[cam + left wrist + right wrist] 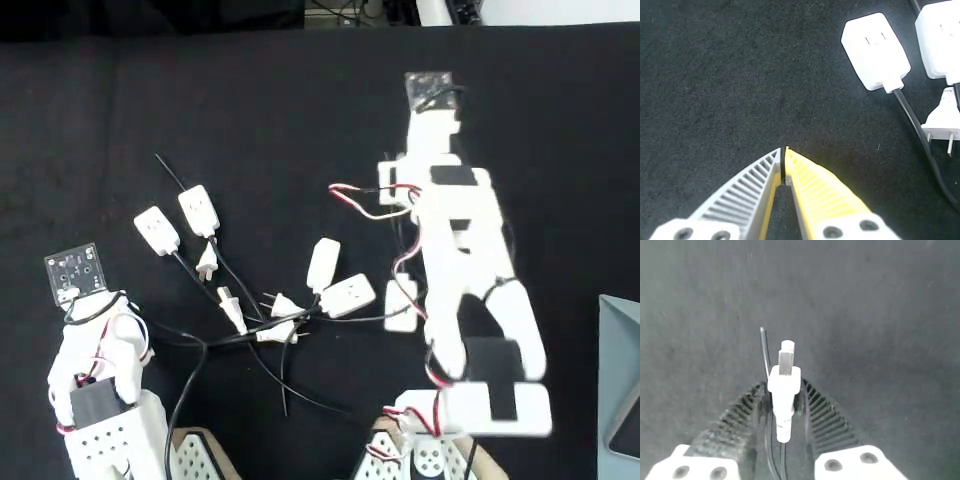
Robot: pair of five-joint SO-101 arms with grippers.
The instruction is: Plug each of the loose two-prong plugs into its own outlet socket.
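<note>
A: Entry, near side first. The left claw [784, 152]?
B: Pinched together, nothing between the tips. It hangs low over the bare black table [715, 75]. Just ahead lies a first socket [875, 50], slots up, with a second socket [940, 40] beside it. Neither touches the claw.

A: Any loose plug near there?
B: One small plug [942, 122] lies flat beyond the first socket's black cable [912, 120], prongs free.

A: Mid-table?
B: A tangle of more sockets [347, 295] and more loose plugs [280, 303], with cables crossing. From here I judge none mated.

A: Far side?
B: The right arm [455, 250] stretches out well past the tangle. The right claw [783, 396] is narrowed on a white plug [784, 379], gripped by the body. The prongs point forward out of the tips, and its thin cable trails back between the fingers. Bare cloth lies ahead of it, and the sockets are well apart from it.

A: Step in hand?
B: My reading: one plug is being carried, and insertion is not yet begun.

A: What does the next move call for?
B: Carry the plug to a free socket, square the prongs to the slots and push straight in. The sockets look light and unfixed, so the left claw probably has to brace one or it may slide.
</note>
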